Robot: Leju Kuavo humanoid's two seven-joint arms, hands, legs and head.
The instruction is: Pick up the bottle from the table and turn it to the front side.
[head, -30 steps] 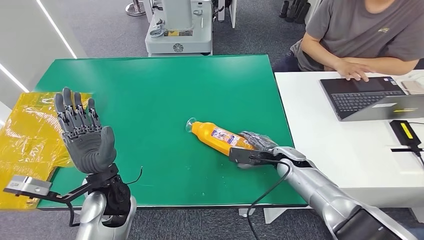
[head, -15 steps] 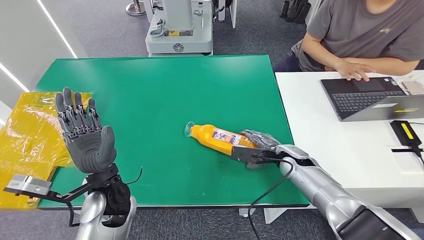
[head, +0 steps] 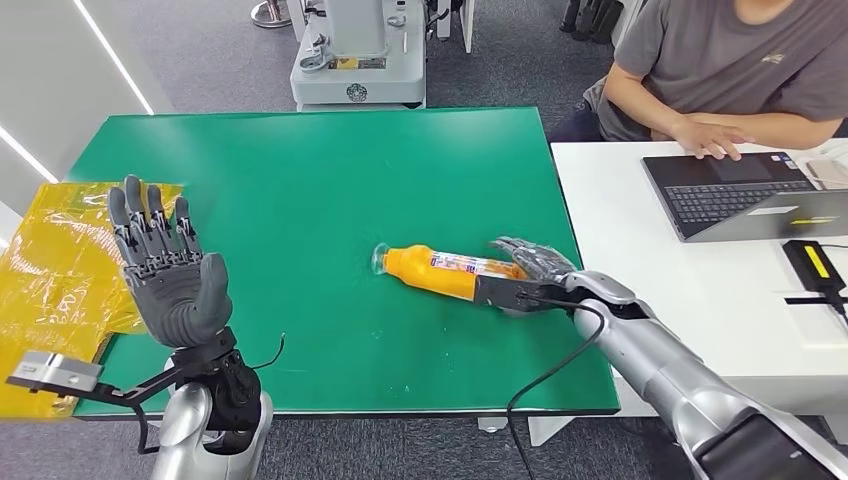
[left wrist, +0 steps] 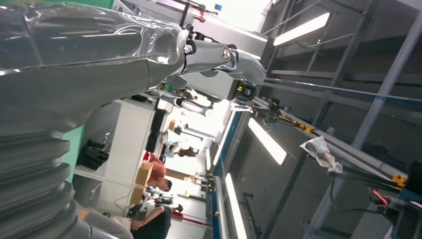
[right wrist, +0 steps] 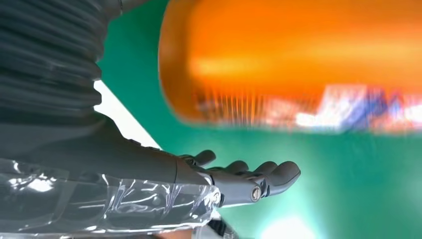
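An orange bottle (head: 445, 271) with a printed label lies on its side on the green table (head: 300, 180), clear cap end pointing left. My right hand (head: 530, 266) is at the bottle's base end, near the table's right edge, fingers stretched out flat and clear of the bottle. In the right wrist view the bottle (right wrist: 298, 59) is blurred and close beside the straight dark fingers (right wrist: 249, 179). My left hand (head: 168, 268) is raised above the table's front left corner, palm showing, fingers spread, holding nothing.
A white table (head: 650, 260) adjoins on the right with a laptop (head: 745, 195) and a black device (head: 812, 265); a person (head: 740, 70) sits behind it. A yellow plastic sheet (head: 50, 270) lies at the left. A grey machine base (head: 358, 50) stands beyond the table.
The bottle has swung: its base end moved right and away with my right hand, so it now lies nearly level across the table. My left hand has stayed still.
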